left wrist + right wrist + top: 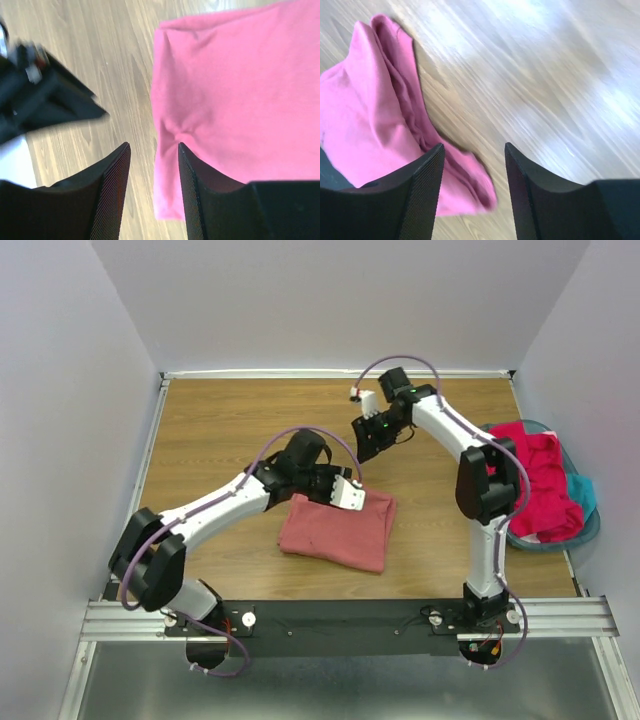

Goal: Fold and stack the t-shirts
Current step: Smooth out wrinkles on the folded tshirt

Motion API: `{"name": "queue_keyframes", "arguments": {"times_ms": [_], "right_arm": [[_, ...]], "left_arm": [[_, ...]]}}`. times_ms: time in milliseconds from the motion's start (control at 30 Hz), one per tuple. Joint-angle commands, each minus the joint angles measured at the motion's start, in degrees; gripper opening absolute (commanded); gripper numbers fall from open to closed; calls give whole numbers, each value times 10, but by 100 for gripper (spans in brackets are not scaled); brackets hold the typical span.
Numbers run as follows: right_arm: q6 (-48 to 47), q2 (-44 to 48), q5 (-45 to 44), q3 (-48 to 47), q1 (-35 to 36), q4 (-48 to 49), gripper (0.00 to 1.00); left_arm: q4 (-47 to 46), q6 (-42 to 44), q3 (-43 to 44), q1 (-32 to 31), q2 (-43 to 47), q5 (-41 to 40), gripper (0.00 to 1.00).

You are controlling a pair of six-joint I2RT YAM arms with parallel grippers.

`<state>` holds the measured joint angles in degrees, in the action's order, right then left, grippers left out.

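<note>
A salmon-pink t-shirt (338, 530) lies folded into a rectangle on the wooden table, in front of the arms. My left gripper (346, 494) hovers over its far edge. In the left wrist view that gripper (154, 165) stands open, and a puckered corner of the shirt (235, 100) lies under the gap and under the right finger (192, 195). My right gripper (364, 448) hangs a little beyond the shirt. In its own view it (474, 170) is open partly over the shirt's folded corner (365, 125), which lies beside the left finger (422, 190). A magenta-red t-shirt (535, 485) and a teal one (582, 490) lie in the basket.
The round teal basket (590, 528) sits at the table's right edge, close to the right arm's elbow. White walls enclose the table on the left, back and right. The right arm's black gripper (40, 100) shows blurred at the left of the left wrist view.
</note>
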<state>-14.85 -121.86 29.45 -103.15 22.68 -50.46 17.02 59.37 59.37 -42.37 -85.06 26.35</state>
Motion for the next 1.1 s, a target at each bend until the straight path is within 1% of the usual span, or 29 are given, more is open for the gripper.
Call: {"name": "queue_keyframes", "arguments": {"times_ms": [0, 33, 67, 100, 133, 167, 267, 333, 367, 433, 567, 700, 833, 933, 1000, 1067], "right_arm": [[-10, 69, 23, 29, -53, -28, 58], [-16, 93, 31, 63, -54, -31, 57], [-23, 94, 37, 63, -55, -34, 56], [-35, 112, 40, 93, -56, -37, 54], [-40, 119, 46, 105, -56, -39, 53], [-45, 124, 58, 116, -57, -45, 52], [-68, 135, 72, 147, -57, -53, 52], [-86, 133, 71, 160, -57, -55, 52], [-92, 131, 69, 162, -57, -58, 52], [-108, 129, 68, 169, -57, -61, 52], [-124, 118, 71, 178, -57, -65, 52], [-142, 111, 68, 195, -57, -68, 52], [-159, 99, 56, 211, -57, -62, 57], [-159, 89, 53, 212, -57, -55, 58], [-159, 87, 57, 211, -57, -54, 58], [-159, 84, 60, 209, -57, -55, 58]], "left_arm": [[144, -27, 22, 42, 26, 105, 52], [163, -26, 31, 72, 17, 124, 52], [170, -27, 37, 88, 10, 134, 52], [178, -27, 46, 122, 2, 143, 52], [186, -28, 56, 122, -9, 153, 52], [200, -28, 79, 150, -36, 163, 52], [233, -25, 131, 197, -98, 184, 52], [258, -5, 176, 211, -134, 193, 57], [285, 2, 190, 223, -166, 197, 59], [304, 15, 215, 234, -193, 205, 61], [320, 21, 253, 246, -240, 208, 62], [327, 29, 266, 246, -264, 209, 63], [341, 41, 271, 246, -289, 216, 63], [338, 41, 274, 245, -296, 214, 63], [336, 40, 275, 245, -303, 214, 61], [340, 42, 280, 245, -310, 220, 57]]}}
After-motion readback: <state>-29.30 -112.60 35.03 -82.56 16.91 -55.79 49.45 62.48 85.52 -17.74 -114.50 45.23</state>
